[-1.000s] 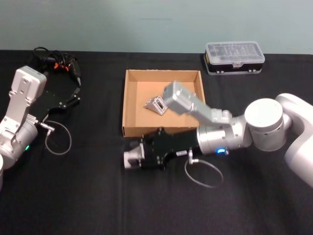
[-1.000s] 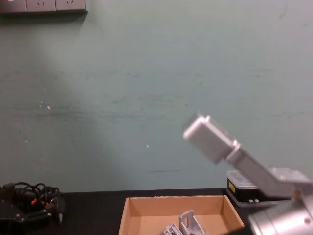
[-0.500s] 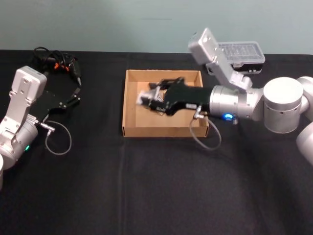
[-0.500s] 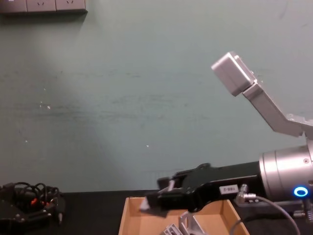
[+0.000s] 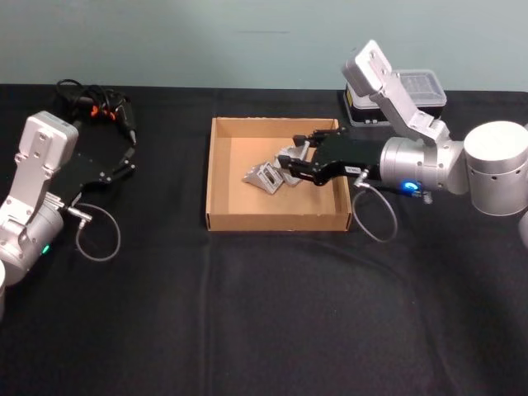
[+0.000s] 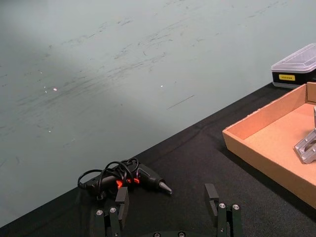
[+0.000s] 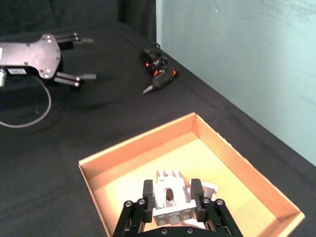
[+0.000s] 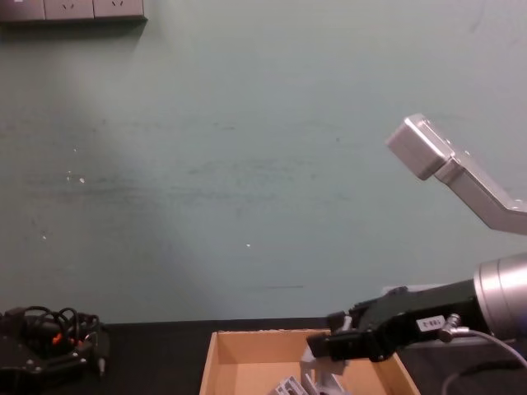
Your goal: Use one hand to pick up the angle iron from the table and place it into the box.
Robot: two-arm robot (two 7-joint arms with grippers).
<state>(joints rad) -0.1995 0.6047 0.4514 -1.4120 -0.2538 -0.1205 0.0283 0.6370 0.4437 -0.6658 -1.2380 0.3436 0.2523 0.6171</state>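
Head view: right pincer (image 5: 290,162) pinching angle iron (image 5: 291,155) over box (image 5: 219,177) holding another bracket (image 5: 263,176).

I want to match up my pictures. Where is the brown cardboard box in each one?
Head view: the shallow tan cardboard box sits at the middle, on the black table.
Left wrist view: its corner shows at the right edge.
Right wrist view: it sits low in the middle, under the right gripper.
Chest view: its far wall runs along the bottom edge.
Shared landmark: the silver angle iron lying inside it.
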